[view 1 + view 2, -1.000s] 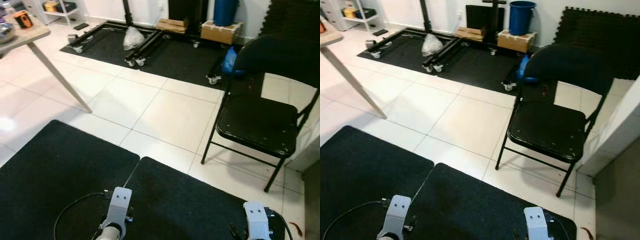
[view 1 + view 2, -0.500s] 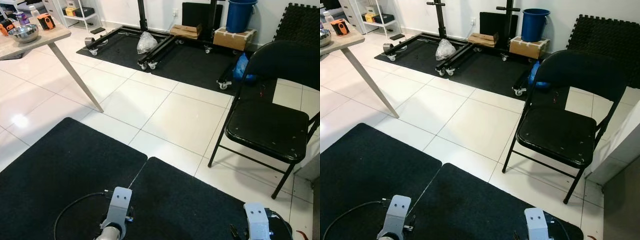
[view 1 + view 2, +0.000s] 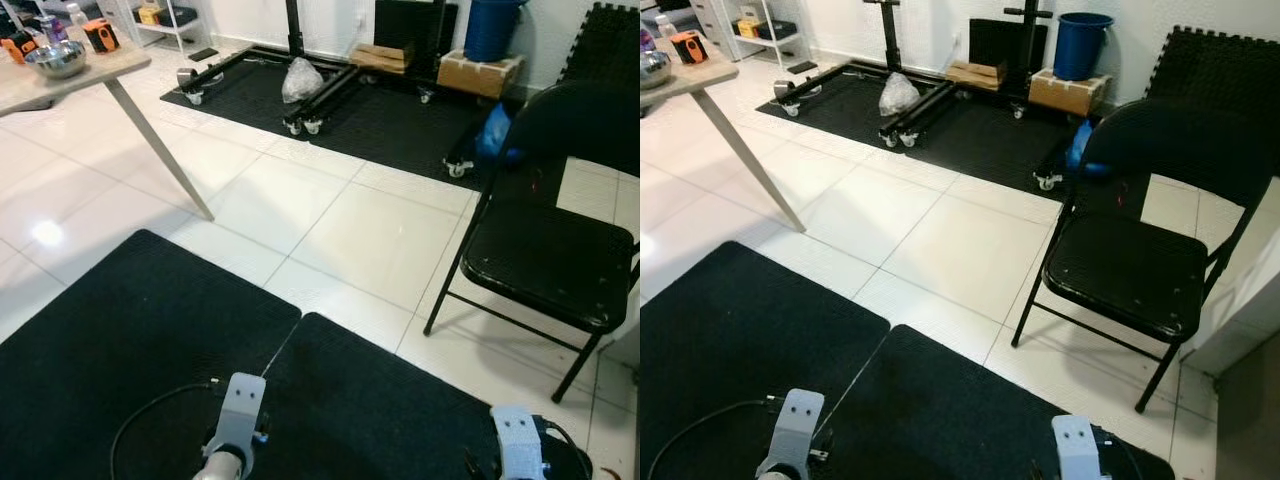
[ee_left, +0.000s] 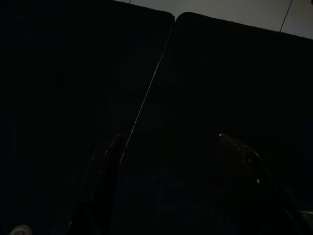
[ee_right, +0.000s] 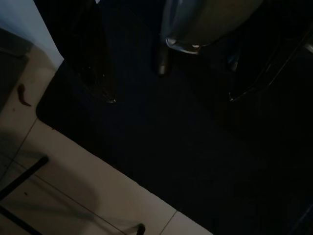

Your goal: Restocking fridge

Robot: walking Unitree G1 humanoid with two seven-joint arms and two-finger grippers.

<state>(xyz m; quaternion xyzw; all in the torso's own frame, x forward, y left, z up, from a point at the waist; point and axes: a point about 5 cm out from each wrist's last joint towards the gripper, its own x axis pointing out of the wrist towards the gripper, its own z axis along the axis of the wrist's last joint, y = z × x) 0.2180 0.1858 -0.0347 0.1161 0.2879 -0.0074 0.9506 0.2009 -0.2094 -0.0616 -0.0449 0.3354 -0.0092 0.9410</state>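
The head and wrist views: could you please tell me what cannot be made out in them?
- Table: cut off by the left eye view's edge; small items on it too small to identify.
- Folding chair: its right side is cropped in the left eye view.
- Left gripper: too dark for detail.
- Fridge: unidentifiable.

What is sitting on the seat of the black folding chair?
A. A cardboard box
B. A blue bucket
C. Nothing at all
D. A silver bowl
C. The black folding chair has a bare seat; the blue bucket and the cardboard box stand by the far wall, and the silver bowl is on the table.
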